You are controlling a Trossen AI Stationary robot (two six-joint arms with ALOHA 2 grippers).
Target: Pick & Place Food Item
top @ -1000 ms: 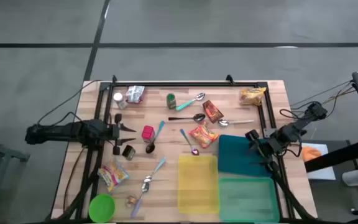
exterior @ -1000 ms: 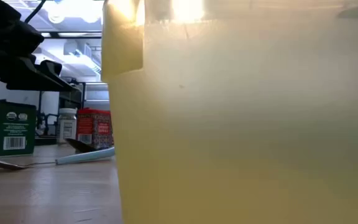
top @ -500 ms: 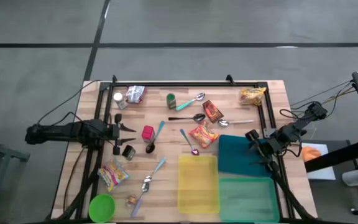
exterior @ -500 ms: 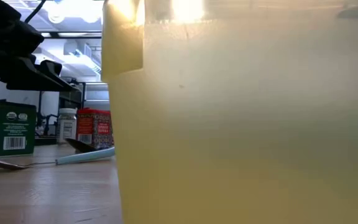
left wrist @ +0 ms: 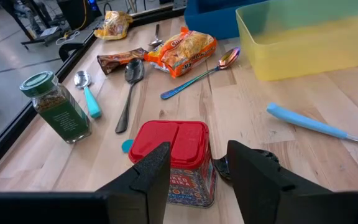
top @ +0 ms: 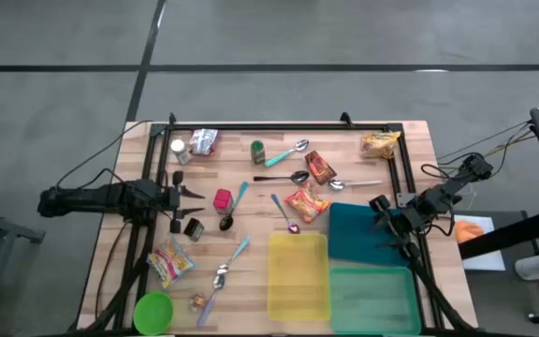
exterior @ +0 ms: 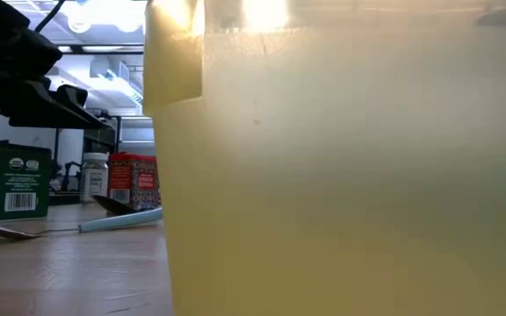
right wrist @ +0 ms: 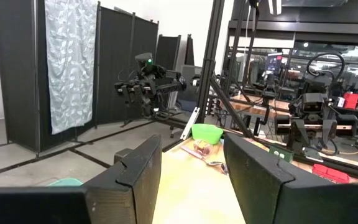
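Over on the desk's left side, your left gripper is hovering just short of the red tin, fingers apart and empty. Ease forward so they're straddling the lid squarely before closing. Right gripper is waiting over the teal bin, fingers apart too.

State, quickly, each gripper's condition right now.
Left gripper: open, empty, facing the red tin.
Right gripper: open, empty.
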